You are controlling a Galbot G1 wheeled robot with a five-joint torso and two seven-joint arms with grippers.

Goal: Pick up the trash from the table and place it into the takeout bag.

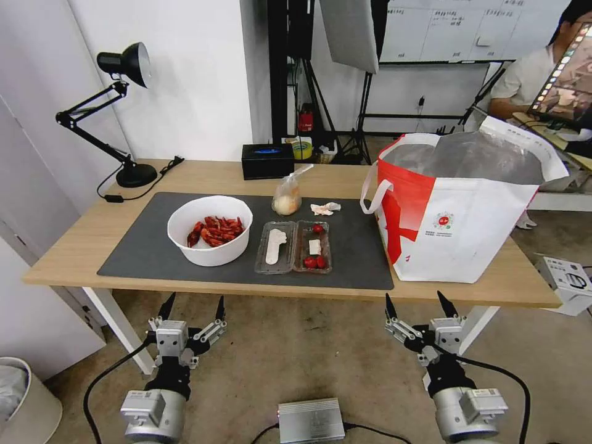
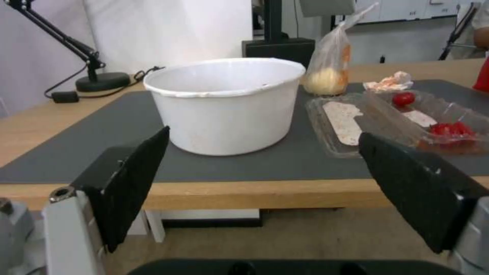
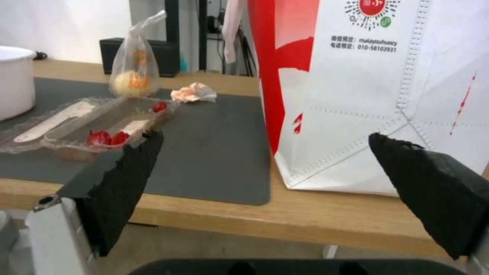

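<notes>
On the table point(image 1: 74, 253), a dark grey mat carries the trash. A white round bowl point(image 1: 210, 230) point(image 2: 227, 103) of red crayfish shells stands at the left. Beside it lies a clear hinged tray point(image 1: 293, 246) point(image 2: 397, 122) point(image 3: 86, 126). Behind are a knotted clear bag point(image 1: 287, 196) point(image 2: 328, 63) point(image 3: 133, 65) and a crumpled tissue point(image 1: 325, 209) point(image 2: 389, 81) point(image 3: 193, 93). The red-and-white takeout bag point(image 1: 456, 209) point(image 3: 377, 88) stands open at the right. My left gripper point(image 1: 192, 305) point(image 2: 262, 172) and right gripper point(image 1: 421, 303) point(image 3: 265, 179) hang open and empty in front of the table, higher than its top.
A black desk lamp point(image 1: 126, 111) stands at the far left corner with its cable on the wood. A black rectangular box point(image 1: 267, 160) sits at the back edge. A grey device point(image 1: 311, 420) lies on the floor between my arms. A pale bin point(image 1: 24, 404) is low left.
</notes>
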